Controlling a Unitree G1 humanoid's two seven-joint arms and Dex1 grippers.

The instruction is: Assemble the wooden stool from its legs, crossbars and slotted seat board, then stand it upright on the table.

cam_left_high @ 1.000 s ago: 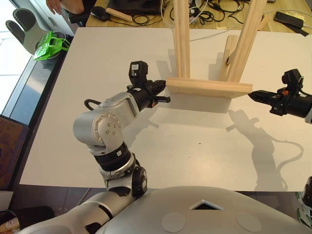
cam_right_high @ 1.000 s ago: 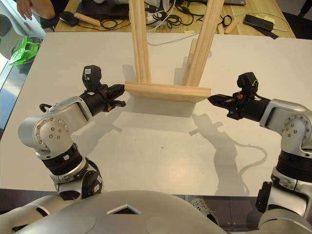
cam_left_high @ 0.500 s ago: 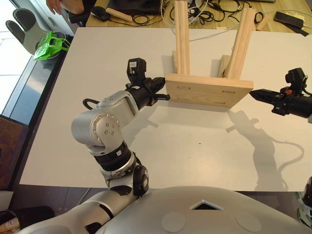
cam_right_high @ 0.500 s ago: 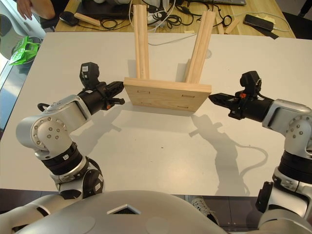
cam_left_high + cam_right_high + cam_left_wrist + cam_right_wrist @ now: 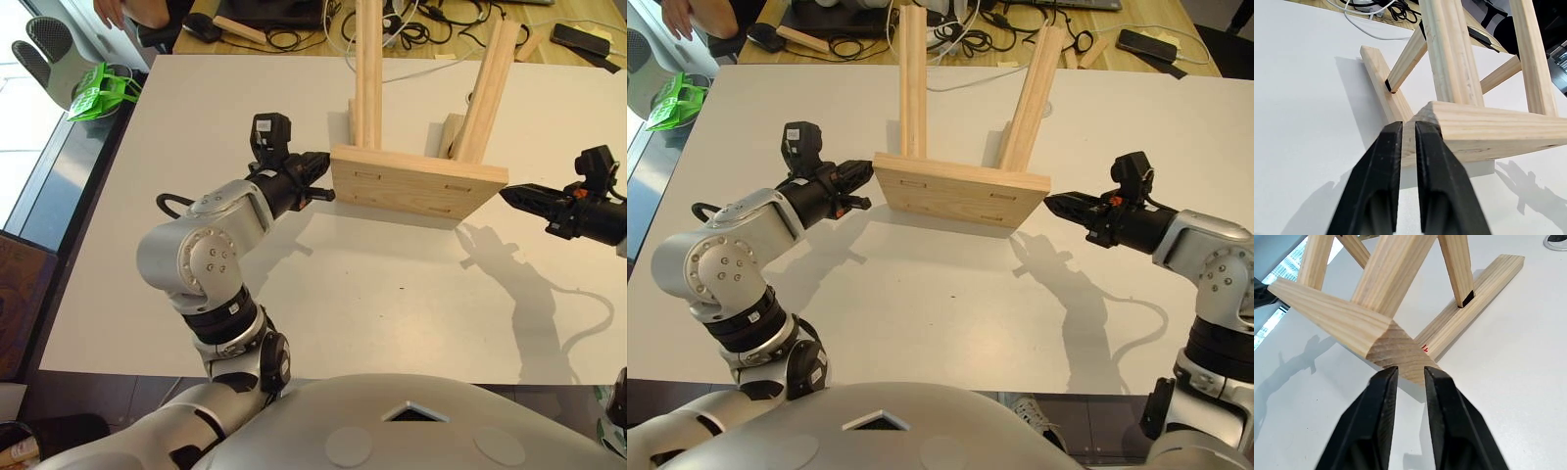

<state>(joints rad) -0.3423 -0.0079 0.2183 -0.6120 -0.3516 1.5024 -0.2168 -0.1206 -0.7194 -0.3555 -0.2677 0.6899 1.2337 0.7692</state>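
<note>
White table [image 5: 392,313], stool [image 5: 365,98], rear legs [image 5: 452,132] mostly hidden, left claw [image 5: 327,179] and right claw [image 5: 510,195] at seat board [image 5: 416,186]

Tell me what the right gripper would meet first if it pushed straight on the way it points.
The seat board. The right gripper points at the board's end corner, which sits just ahead of its fingertips, so there looks to be hardly any free travel.

The stool's seat board [image 5: 960,191] is held tilted over the white surface [image 5: 921,313], its slotted face turned toward the near side. Two legs [image 5: 913,83] rise on its far side. The left end effector [image 5: 867,183] meets its left edge, and the right end effector [image 5: 1054,203] touches its right corner. Cables [image 5: 960,29] lie beyond the far edge.
</note>
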